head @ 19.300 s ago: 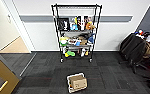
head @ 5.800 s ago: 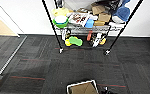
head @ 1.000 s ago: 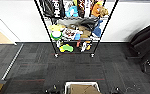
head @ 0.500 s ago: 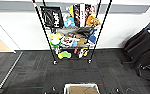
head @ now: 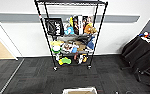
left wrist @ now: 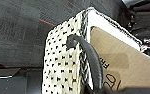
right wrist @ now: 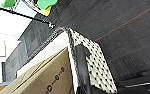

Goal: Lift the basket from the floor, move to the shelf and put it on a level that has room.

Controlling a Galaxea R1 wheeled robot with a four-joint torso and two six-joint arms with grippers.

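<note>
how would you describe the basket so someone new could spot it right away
Start at the tall black metal wire rack against the white wall, then look straight down the dark grey carpet floor towards the robot. There sits the rectangular cream-white woven basket, with a pale rim, dark cord handles and brown cardboard inside. Nothing else on the carpet near it is pale and woven.

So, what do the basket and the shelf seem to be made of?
The basket looks woven, perhaps from cream cord or fabric: its wall shows a regular weave with small dark gaps, and its handle looks like dark, smooth leather or rubber. The shelf seems black coated metal wire, with thin posts.
</note>
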